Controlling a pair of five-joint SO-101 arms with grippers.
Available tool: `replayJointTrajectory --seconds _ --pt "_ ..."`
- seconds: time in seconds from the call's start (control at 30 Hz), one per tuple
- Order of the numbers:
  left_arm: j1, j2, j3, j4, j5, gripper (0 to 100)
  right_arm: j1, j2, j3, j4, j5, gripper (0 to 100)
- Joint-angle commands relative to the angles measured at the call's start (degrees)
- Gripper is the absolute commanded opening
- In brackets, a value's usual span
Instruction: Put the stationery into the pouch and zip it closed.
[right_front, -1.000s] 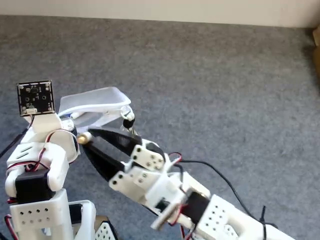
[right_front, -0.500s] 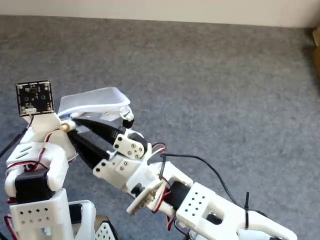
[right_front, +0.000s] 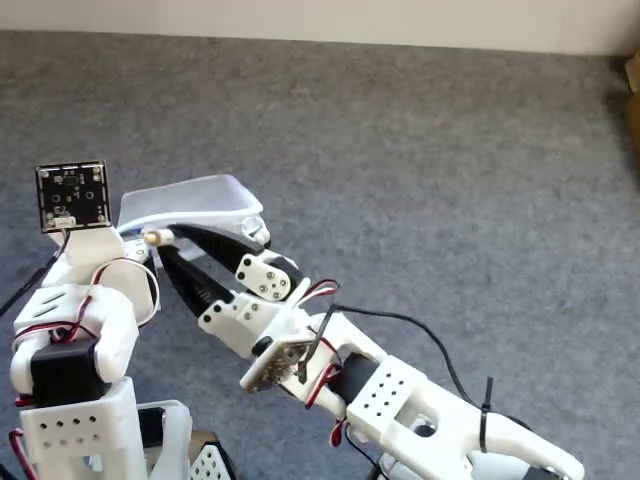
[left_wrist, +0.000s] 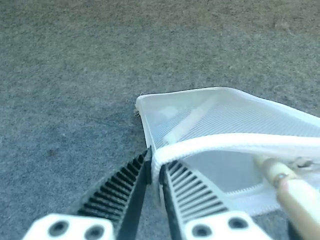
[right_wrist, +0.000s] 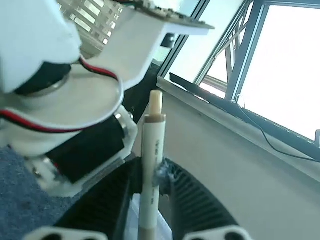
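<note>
Currently the pouch (left_wrist: 225, 115) lies on the bench (right_front: 450, 170), and its rim is pinched in the left claw (left_wrist: 155, 161), so the mouth is propped open. A pen (right_wrist: 150, 150) is clamped in the right claw (right_wrist: 150, 172), its end just beside the mouth, likely for insertion.

No legible text, labels or numbers anywhere; faint print on the pen (right_wrist: 150, 142) too small to read.
</note>
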Motion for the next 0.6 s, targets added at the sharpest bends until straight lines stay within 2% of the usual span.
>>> replayJointTrajectory --seconds 0.0,0.1,0.57 --pt "0.8 -0.1 -1.3 -0.2 -0.4 1 0.8 -0.7 -0.6 -0.9 0.9 8.4" --pt "0.8 -0.1 -1.3 -0.2 -0.4 1 0.9 -0.7 -0.5 -0.8 0.9 17.0" --pt "0.8 -0.1 -1.3 -0.1 -0.4 1 0.6 -0.8 1.6 -0.9 1.0 16.6"
